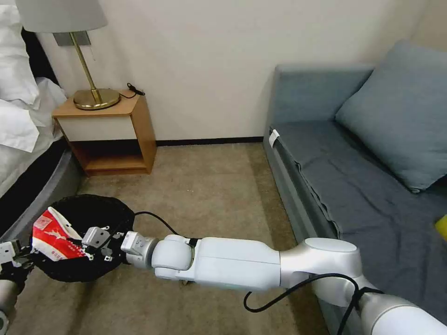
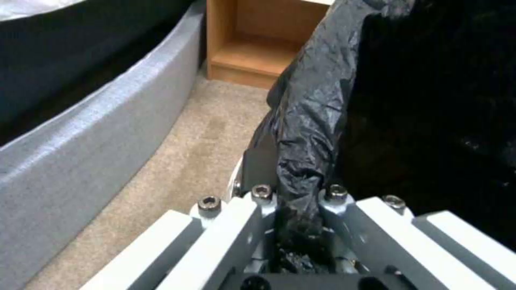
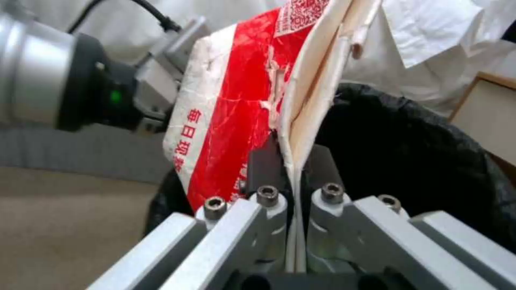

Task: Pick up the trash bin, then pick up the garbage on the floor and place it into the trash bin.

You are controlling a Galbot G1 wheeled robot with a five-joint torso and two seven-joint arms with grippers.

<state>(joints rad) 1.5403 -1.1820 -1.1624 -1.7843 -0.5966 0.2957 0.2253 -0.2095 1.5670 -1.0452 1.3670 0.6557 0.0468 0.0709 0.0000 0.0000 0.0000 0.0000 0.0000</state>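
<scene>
The trash bin, lined with a crinkled black bag, hangs low at the left above the carpet. My left gripper is at its left rim; in the left wrist view this gripper is shut on the bag-covered rim of the bin. A red-and-white packet, the garbage, is held over the bin's opening. My right gripper reaches across from the right and is shut on it. In the right wrist view its fingers pinch the packet's edge above the bin.
A wooden nightstand with a brass lamp stands by the far wall. The bed runs along the left, close to the bin. A grey sofa with a cushion fills the right side. Beige carpet lies between.
</scene>
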